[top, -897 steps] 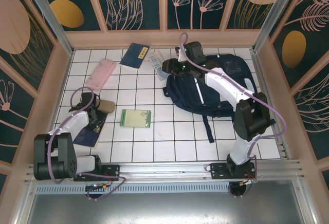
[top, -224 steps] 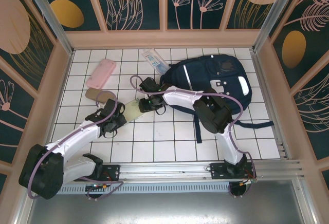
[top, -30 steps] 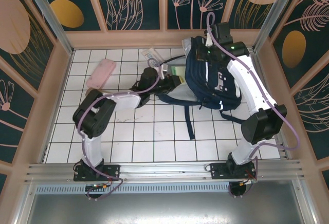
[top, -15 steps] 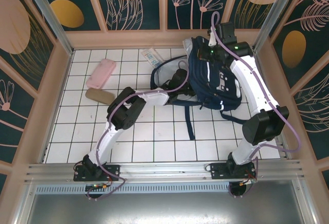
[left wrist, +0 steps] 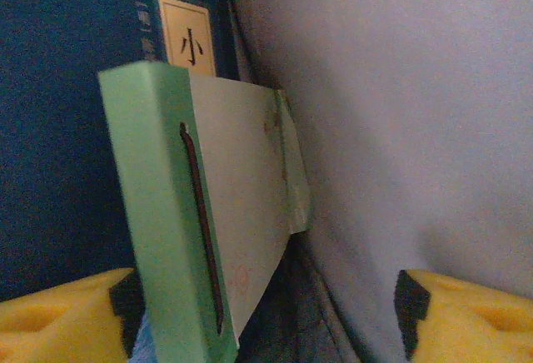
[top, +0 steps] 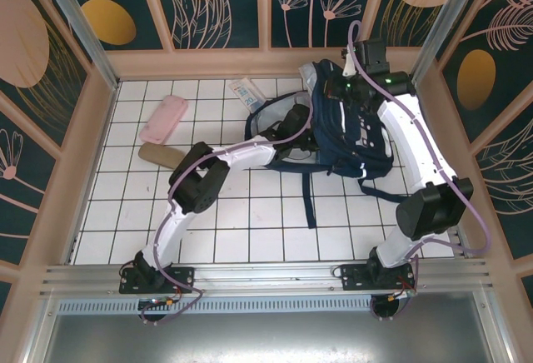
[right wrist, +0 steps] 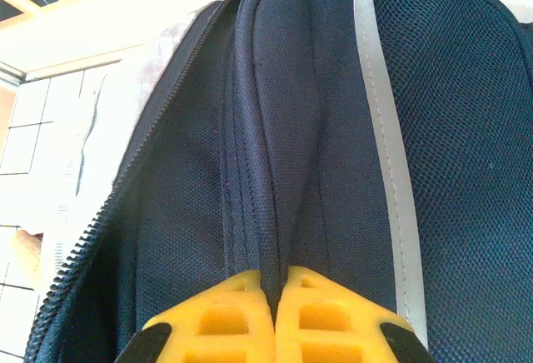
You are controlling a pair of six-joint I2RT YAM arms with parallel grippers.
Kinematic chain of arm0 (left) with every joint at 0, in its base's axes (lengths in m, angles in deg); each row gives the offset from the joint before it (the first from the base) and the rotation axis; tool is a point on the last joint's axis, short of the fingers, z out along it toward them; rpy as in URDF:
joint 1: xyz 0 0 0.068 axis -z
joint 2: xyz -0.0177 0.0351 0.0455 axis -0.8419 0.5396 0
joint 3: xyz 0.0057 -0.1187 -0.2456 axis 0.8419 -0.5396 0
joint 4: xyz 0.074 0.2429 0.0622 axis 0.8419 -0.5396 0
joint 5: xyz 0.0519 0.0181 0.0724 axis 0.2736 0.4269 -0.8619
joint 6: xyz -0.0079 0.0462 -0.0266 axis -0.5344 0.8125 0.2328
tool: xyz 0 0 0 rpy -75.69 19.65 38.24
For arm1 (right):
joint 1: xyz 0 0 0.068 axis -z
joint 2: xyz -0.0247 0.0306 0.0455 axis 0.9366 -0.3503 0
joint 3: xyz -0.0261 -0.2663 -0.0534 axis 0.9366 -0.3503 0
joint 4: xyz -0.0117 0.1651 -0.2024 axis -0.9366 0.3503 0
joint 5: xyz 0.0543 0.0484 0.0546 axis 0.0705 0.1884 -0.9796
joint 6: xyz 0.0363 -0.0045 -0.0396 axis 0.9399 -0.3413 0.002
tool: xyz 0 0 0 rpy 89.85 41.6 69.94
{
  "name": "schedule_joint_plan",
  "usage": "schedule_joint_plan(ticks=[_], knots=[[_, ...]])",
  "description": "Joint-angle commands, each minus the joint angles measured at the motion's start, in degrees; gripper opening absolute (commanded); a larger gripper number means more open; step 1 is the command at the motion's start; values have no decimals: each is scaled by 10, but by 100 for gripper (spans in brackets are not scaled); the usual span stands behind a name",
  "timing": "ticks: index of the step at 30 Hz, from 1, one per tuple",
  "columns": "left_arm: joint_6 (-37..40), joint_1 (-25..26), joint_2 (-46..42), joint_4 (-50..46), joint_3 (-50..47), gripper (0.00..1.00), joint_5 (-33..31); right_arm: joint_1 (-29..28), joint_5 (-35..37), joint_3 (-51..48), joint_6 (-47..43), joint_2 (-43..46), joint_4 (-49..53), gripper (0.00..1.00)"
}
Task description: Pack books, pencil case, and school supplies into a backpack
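pink pencil case (top: 163, 119) lies on the tiles, far left | clear packet (top: 246, 93) lies by the back wall | my left gripper (left wrist: 266, 313) is inside the backpack (top: 354, 134), fingers wide apart, green notepad (left wrist: 225, 238) leaning on the blue booklet (left wrist: 67, 130) | my right gripper (right wrist: 273, 300) pinches the backpack's top fold tight

In your left wrist view the pale green notepad (left wrist: 241, 205) runs off the bottom edge, so you cannot see its lower end. It covers part of the navy booklet (left wrist: 58, 130) behind it and cuts off part of the booklet's white label (left wrist: 187, 42). The yellow pads (left wrist: 54, 317) of the left gripper (left wrist: 266, 321) are cropped at that same edge. In your right wrist view the backpack (right wrist: 316, 130) runs past the right and bottom edges, and its pinched fold vanishes between the fingers of the right gripper (right wrist: 275, 317). From above, the clear packet (top: 247, 94) has print too small to read.
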Motion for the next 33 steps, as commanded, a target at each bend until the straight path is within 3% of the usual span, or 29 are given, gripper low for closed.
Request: schedule_joint_plan(ticks=[1, 9, 18, 21, 24, 26, 33], knots=[[42, 2, -68, -27, -18, 86, -12, 8, -21, -9, 5, 41, -82, 0], [48, -7, -133, -19, -100, 86, -18, 13, -28, -35, 7, 45, -95, 0], [47, -67, -230, 8, -247, 84, -38, 12, -27, -69, 6, 49, -106, 0], [45, -69, -214, 10, -246, 74, -27, 12, -33, -76, 8, 50, -116, 0], [31, -70, -195, 22, -249, 47, -32, 11, -39, -73, 9, 48, -117, 0], [26, -69, -183, 21, -251, 34, -51, 11, -43, -74, 11, 47, -118, 0], [23, -70, -95, 15, -193, 22, -36, 10, -47, -77, 10, 49, -117, 0]])
